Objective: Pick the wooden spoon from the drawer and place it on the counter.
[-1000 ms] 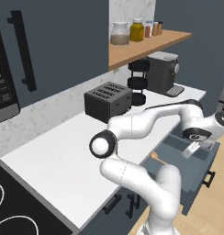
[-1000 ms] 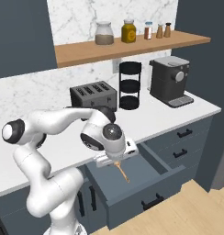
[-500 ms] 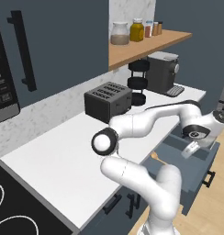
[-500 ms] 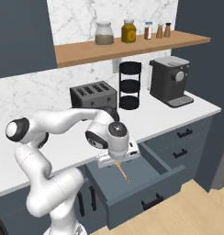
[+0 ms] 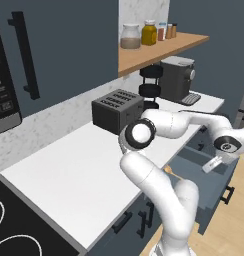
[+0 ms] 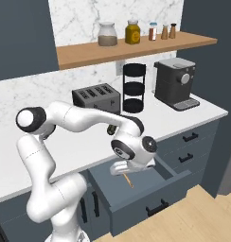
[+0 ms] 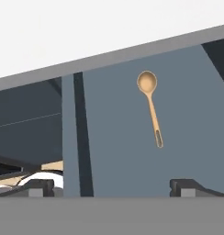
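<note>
While gripper (image 6: 128, 168) has crept further over the open drawer (image 6: 136, 191) since before, fingers spread (holding nothing), wooden spoon (image 7: 150, 103) flat inside, untouched.

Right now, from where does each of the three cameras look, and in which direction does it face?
Left base view: behind the arm on its left, facing forward and down over the counter towards the toaster; the white arm rises lower right.
Right base view: behind on the right, facing the open drawer; the arm rises lower left, gripper above the drawer.
Hand view: on the hand, looking down into the drawer at the wooden spoon; dark fingertips at the bottom.
Shared: both base views show toaster, coffee machine, drawer and spoon.
</note>
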Controlling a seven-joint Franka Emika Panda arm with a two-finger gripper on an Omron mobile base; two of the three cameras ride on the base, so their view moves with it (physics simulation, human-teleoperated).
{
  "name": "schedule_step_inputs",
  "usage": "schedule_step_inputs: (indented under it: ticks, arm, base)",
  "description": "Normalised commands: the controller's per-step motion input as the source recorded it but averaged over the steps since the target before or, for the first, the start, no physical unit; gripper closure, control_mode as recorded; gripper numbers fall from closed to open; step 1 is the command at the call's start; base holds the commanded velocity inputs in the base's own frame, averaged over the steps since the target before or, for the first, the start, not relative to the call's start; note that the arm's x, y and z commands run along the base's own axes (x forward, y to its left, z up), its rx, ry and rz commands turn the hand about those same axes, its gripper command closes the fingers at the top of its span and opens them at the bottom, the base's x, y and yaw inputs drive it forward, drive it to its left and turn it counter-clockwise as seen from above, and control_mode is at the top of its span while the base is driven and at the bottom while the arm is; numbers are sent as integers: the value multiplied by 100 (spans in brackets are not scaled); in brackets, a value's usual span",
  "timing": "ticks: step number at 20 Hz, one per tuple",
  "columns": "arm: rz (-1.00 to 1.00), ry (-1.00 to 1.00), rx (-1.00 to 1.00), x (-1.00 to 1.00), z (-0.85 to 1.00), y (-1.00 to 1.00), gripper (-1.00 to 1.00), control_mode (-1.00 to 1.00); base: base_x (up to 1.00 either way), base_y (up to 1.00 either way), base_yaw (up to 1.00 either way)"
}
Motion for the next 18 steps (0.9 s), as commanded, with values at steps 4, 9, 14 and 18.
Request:
schedule_step_inputs:
  ticks: [4, 9, 14, 18]
  arm:
    - [4, 0, 18, 24, -40, -3, -100, -100]
    - [3, 0, 11, 33, -32, 3, -100, -100]
    - [4, 0, 10, 43, -35, 1, -100, -100]
    - [3, 0, 7, 27, -32, 0, -100, -100]
  base:
    - [0, 0, 0]
    - [0, 0, 0]
    - [0, 0, 0]
    - [0, 0, 0]
